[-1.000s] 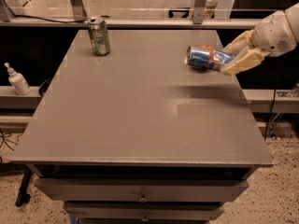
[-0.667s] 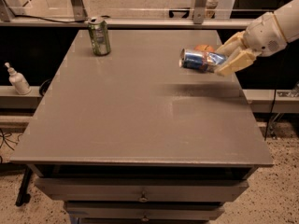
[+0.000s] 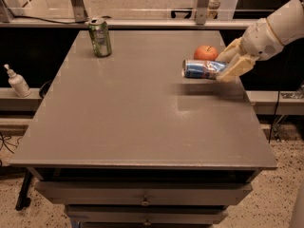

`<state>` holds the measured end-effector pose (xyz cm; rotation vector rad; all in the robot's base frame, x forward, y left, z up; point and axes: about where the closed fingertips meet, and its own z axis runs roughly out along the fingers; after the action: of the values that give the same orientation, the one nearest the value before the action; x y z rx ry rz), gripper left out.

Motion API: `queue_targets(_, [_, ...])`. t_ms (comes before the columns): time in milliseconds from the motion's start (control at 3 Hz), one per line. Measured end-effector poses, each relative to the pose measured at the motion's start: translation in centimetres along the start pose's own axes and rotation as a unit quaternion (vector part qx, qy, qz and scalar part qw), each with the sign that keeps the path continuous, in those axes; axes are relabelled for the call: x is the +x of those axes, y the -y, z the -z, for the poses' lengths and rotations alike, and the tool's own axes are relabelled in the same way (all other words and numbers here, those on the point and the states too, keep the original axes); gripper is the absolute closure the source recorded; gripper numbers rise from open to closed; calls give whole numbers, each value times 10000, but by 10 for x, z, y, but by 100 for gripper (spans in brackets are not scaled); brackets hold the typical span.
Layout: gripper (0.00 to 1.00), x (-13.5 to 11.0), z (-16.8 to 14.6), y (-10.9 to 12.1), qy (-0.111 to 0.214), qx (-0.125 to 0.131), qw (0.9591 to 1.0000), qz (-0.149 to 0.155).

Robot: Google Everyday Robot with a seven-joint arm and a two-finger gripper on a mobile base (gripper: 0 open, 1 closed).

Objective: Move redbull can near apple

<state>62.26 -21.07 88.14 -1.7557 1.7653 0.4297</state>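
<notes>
The redbull can (image 3: 199, 69) is blue and silver and lies horizontal in the air, held at its right end by my gripper (image 3: 227, 66), a little above the right part of the grey table (image 3: 133, 118). The gripper comes in from the right on a white arm and is shut on the can. The red-orange apple (image 3: 205, 52) sits on the table just behind the can, partly hidden by it.
A wider green can (image 3: 100, 37) stands upright at the table's back left. A white pump bottle (image 3: 18, 81) stands on a ledge left of the table. Drawers (image 3: 142, 198) run under the front edge.
My gripper has carried the redbull can to the left and slightly lower, uncovering the apple behind it. The green can has not moved.
</notes>
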Motion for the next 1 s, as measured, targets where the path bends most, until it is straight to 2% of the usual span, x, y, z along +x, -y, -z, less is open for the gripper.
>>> queue_targets(333, [82,11,0,9,-171,8,9999,-22])
queue_targets(1000, [36,25,2,20,-334,48,9994,-105])
